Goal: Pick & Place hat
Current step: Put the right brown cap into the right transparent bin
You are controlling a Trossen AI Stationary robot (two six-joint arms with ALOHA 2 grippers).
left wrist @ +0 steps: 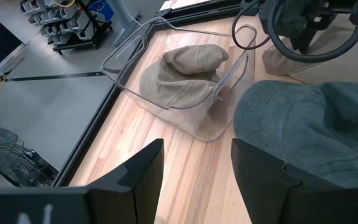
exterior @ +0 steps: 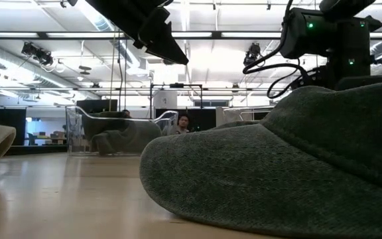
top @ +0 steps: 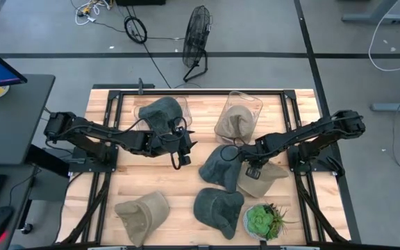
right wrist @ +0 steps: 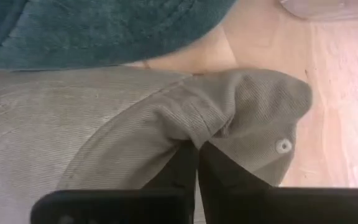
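Note:
My right gripper (top: 252,169) is shut on a tan hat (top: 261,180) that lies right of the table's middle, beside a dark green hat (top: 219,165). My left gripper (top: 183,150) hovers open left of that green hat and touches nothing; in its wrist view the open fingers (left wrist: 194,180) look toward the green hat (left wrist: 309,124). Another tan hat (top: 143,212) and another dark green hat (top: 219,208) rest on the near part of the table. At the far side, one clear bin holds a green hat (top: 162,114) and another holds a tan hat (top: 238,121). My right gripper pinches a raised fold of the tan hat's crown (right wrist: 194,134) between its two shut fingers (right wrist: 185,165), close to the brim. The fingers come from above, pointing down. The cloth is gathered into a ridge at the fingers, and the rest of the hat (top: 266,182) lies on the table.
A potted succulent (top: 262,221) stands at the near edge, right of the near green hat, which fills the low view's foreground (exterior: 277,179). The two clear bins (top: 245,104) sit along the far side. Bare wood (top: 144,177) lies near the left gripper.

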